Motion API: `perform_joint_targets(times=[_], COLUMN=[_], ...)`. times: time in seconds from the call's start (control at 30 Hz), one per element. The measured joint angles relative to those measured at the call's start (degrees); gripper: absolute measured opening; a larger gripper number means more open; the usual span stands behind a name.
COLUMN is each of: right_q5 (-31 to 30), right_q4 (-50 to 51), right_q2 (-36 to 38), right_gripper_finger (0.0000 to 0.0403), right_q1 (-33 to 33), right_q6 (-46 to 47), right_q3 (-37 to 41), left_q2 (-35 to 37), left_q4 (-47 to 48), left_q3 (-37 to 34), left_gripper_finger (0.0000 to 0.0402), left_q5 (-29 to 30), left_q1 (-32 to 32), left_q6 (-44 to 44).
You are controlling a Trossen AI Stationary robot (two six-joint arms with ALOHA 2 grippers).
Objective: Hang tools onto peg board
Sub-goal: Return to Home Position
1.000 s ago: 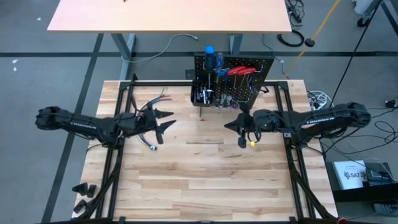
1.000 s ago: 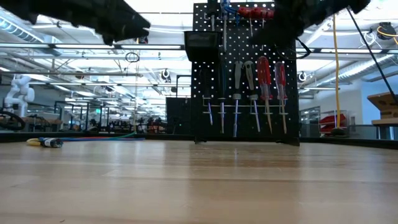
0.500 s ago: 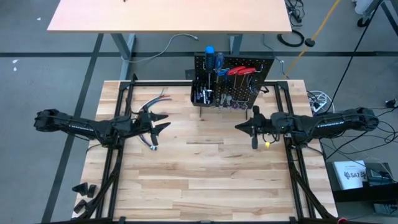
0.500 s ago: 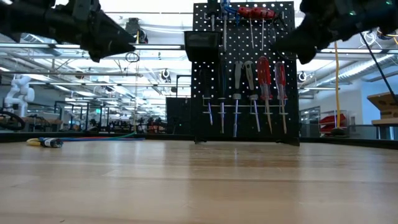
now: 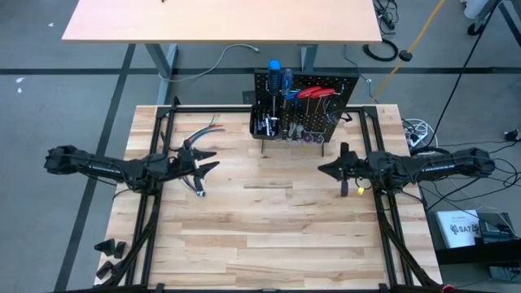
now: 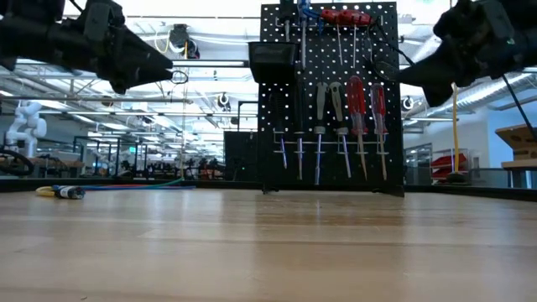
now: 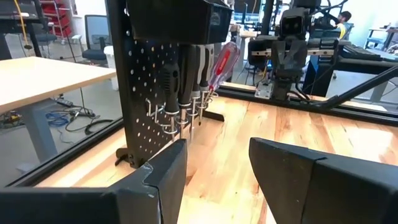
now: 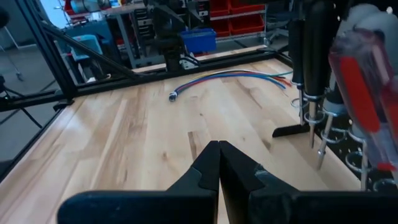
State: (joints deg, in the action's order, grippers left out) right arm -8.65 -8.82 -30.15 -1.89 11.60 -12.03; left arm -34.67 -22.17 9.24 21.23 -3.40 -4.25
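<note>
Black perforated upright peg board [image 5: 308, 104] far centre, red-handled and black-handled tools [image 6: 357, 105] hanging, left gripper [image 5: 213, 159] open at left, right gripper [image 5: 322, 169] closed, empty, at right

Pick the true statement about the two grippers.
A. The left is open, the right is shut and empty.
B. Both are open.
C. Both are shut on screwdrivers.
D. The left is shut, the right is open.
A: in its own wrist view the left gripper shows a wide gap between its fingers, while the right gripper has its fingers pressed together with nothing between them.
</note>
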Motion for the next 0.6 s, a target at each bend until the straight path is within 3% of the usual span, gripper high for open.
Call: perform_joint_targets(times=[0.6], right_q5=[-0.3], right_q4=[0.45], right_q2=[11.71], right_gripper_finger=[0.0], right_q1=[0.0], right_q6=[1.52], right_q3=[9.63], left_q2=[2.7], left_q4=[-0.16], left_q3=[-4.97], left_gripper_finger=[0.018], left_q5=[-0.56], left_q1=[0.0], left_q6=[-2.96])
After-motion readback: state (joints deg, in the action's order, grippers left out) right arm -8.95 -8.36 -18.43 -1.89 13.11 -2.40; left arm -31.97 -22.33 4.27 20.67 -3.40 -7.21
